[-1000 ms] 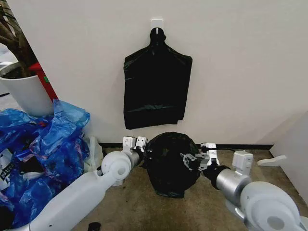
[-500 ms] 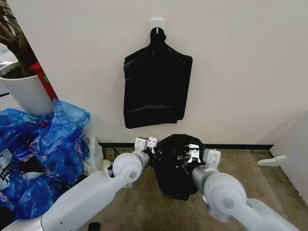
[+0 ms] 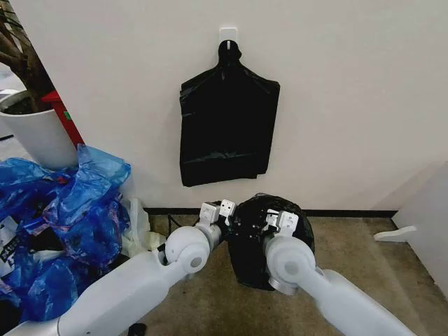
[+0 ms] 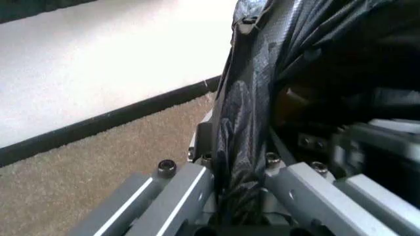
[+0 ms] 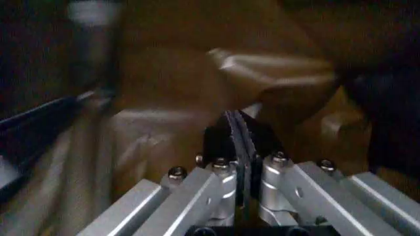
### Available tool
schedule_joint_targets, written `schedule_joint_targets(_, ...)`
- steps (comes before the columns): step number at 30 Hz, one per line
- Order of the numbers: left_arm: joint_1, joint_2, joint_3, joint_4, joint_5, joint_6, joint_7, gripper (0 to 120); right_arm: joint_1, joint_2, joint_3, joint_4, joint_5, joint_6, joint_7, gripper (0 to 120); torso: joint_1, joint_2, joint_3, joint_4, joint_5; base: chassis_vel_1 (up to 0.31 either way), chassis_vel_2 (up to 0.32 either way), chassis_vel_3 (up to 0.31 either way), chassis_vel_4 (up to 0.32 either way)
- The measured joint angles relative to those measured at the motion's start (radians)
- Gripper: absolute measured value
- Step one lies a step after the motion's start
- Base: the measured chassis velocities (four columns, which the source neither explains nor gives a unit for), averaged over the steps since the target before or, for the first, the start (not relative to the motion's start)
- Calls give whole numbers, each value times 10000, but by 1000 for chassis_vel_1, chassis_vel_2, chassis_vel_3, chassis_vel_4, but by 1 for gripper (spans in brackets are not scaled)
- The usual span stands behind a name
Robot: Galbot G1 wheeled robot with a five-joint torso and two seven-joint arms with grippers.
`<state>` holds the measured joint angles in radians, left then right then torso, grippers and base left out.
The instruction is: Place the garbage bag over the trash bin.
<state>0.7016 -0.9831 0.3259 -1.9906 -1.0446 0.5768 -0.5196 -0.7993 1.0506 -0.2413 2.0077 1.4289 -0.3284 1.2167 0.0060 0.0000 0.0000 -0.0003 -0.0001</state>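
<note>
The garbage bag (image 3: 253, 260) hangs open from my left gripper above the carpet as a glossy black, rounded bucket shape; no trash bin is in view. My left gripper (image 3: 229, 211) is at the bag's upper left edge. In the left wrist view this gripper (image 4: 239, 164) is shut on a fold of the black film (image 4: 259, 78). My right gripper (image 3: 275, 219) is at the top of the bag, close to the left one. In the right wrist view it (image 5: 237, 132) is shut on nothing, with wrinkled film (image 5: 190, 73) just beyond.
A flat black bundle (image 3: 227, 129) hangs from a wall hook above the bag. Blue plastic bags (image 3: 63, 224) are heaped at the left, below a white plant pot (image 3: 35, 136). A white piece (image 3: 395, 233) lies on the floor at the right.
My right arm has swung left, and its gripper has moved from the bag's right side to its top. The left gripper has shifted slightly right. The bag still looks about as wide.
</note>
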Motion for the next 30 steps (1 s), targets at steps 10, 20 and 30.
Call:
schedule_joint_targets(10,466,211,-888,-589,-49,170,251,1,154,189,-48,-742,-34,-66,-403,0,0,0,-1,0,0,0,0,0,0)
schedule_joint_targets(20,679,241,-1004,-998,-52,262,408,1,571,292,-310,-1274,-29,-56,-387,0,0,0,-1,0,0,0,0,0,0)
schedule_joint_targets(30,709,211,-1348,-1190,-63,269,521,1,564,433,-473,-1713,-93,-20,-398,0,0,0,-1,-1,1,0,0,0,0)
